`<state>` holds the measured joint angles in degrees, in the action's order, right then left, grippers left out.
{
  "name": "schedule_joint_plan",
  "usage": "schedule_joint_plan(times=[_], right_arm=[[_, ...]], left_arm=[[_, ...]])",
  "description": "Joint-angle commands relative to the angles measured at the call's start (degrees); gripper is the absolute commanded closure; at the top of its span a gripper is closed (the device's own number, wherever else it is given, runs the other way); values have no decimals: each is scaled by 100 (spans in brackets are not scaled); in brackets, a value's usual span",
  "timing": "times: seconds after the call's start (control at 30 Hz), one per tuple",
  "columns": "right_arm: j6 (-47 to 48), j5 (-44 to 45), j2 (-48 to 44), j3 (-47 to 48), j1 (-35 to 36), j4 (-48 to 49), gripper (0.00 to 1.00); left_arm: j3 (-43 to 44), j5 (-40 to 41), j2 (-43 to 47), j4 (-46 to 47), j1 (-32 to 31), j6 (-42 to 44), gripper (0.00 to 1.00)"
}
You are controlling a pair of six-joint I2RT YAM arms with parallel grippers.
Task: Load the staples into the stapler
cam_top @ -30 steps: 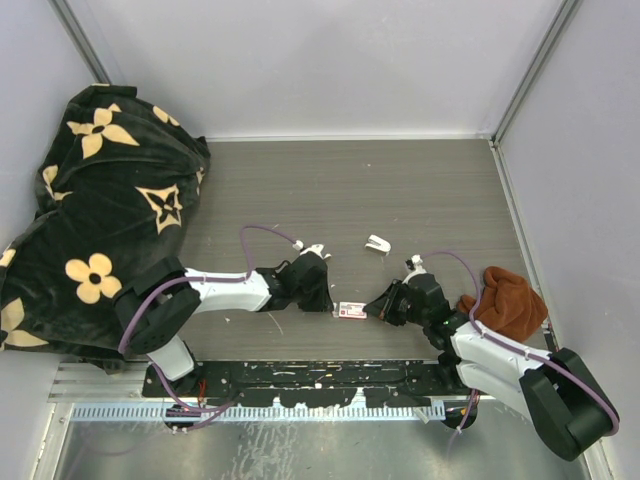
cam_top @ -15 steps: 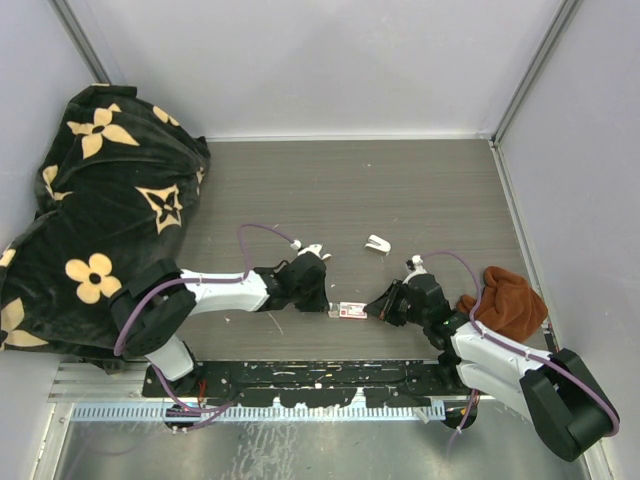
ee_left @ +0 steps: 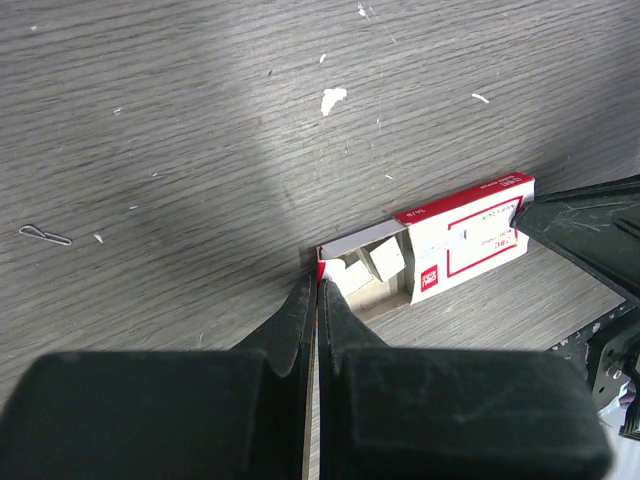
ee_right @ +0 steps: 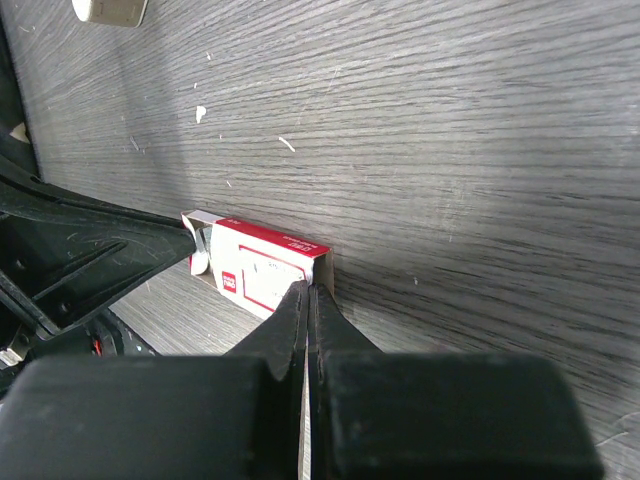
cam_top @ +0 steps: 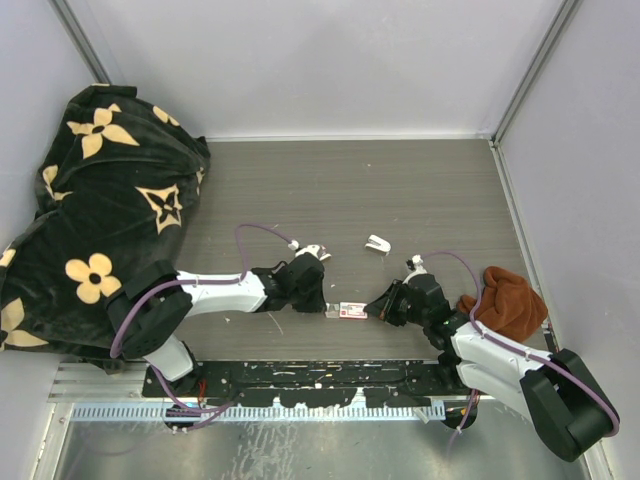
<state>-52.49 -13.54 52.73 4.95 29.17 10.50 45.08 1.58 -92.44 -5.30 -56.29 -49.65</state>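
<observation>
Touching both ends of the staple box [ee_left: 470, 235] with closed left fingers [ee_left: 293, 335] and right fingers [ee_right: 289, 322], best pulling the tray [ee_left: 375, 290] slowly

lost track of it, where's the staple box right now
In the top view the staple box lies near-centre on the table, between the left gripper and right gripper, their tips at its ends.

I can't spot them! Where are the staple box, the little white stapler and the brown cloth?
staple box [cam_top: 352, 311]: top view, on its red-and-white label.
little white stapler [cam_top: 377, 244]: top view, on its white body.
brown cloth [cam_top: 510, 300]: top view, middle of the bunched fabric.
</observation>
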Motion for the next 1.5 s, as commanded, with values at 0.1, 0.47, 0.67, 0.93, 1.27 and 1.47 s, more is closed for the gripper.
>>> schedule_joint_plan(times=[0.1,0.47,0.67,0.93,1.27,1.47], right_arm=[[95,369,-44,72,-8,-310,99],[99,407,-129,64,-8,-395,99],[118,388,-99,68,-8,-397,99],[131,416,-113,76,-8,-424,99],[140,422,-157,68,-8,-465,99],[145,420,-150,76,-8,-459,99]], left_arm=[[-104,209,184,-311,-1,148,100],[-149,298,245,-357,2,148,100],[-131,293,255,-366,2,157,100],[-149,336,261,-399,2,181,100],[-139,421,320,-472,4,236,100],[-131,367,294,-433,3,227,100]])
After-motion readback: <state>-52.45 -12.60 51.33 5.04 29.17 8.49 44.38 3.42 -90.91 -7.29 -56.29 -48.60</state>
